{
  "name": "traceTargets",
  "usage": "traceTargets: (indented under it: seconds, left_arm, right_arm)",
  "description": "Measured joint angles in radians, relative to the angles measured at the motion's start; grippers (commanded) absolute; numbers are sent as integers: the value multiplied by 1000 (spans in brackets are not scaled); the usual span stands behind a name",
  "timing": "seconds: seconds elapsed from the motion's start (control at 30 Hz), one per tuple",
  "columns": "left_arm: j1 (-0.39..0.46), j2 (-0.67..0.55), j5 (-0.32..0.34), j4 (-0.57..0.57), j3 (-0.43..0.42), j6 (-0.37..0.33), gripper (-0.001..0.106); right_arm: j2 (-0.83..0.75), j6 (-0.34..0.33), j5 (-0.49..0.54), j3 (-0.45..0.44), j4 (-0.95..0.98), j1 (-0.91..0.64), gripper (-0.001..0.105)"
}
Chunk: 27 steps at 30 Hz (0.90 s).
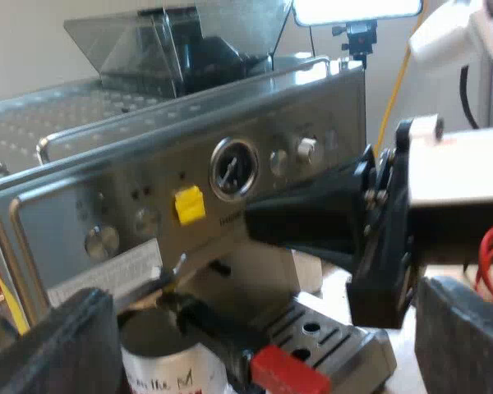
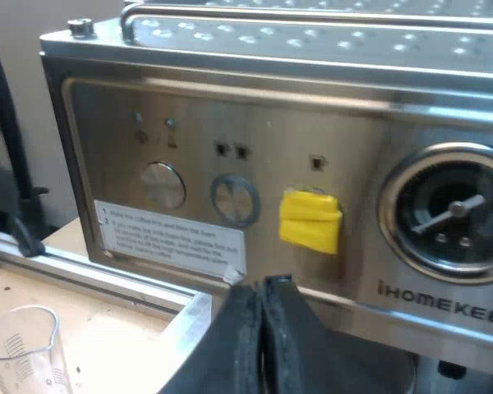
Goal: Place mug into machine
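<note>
Behind the machine (image 1: 255,123) you have a plain pale wall (image 1: 33,41). Beyond the machine's top, a bright white light panel (image 1: 357,8) sits on a black stand (image 1: 360,37), and a yellow cable (image 1: 394,98) drops past the machine's end. The machine stands on a light wooden tabletop (image 2: 107,328). Near the machine's base a silver metal rail (image 2: 74,275) lies along that tabletop, and a black pole (image 2: 6,139) comes down to meet it, with pale wall behind.

The espresso machine (image 2: 230,107) reads "iHOMEKEE" beneath its gauge (image 2: 448,213).
</note>
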Motion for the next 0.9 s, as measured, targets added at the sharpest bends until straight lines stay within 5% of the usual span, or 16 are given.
traceTargets:
  seconds: [0.33,0.9]
  left_arm:
    - [0,0,0,10,-8,0,75]
    - [0,0,0,60,-8,0,75]
  right_arm:
    - [108,7,97,-110,1,-1,0]
    - [151,41,188,-138,-1,-1,0]
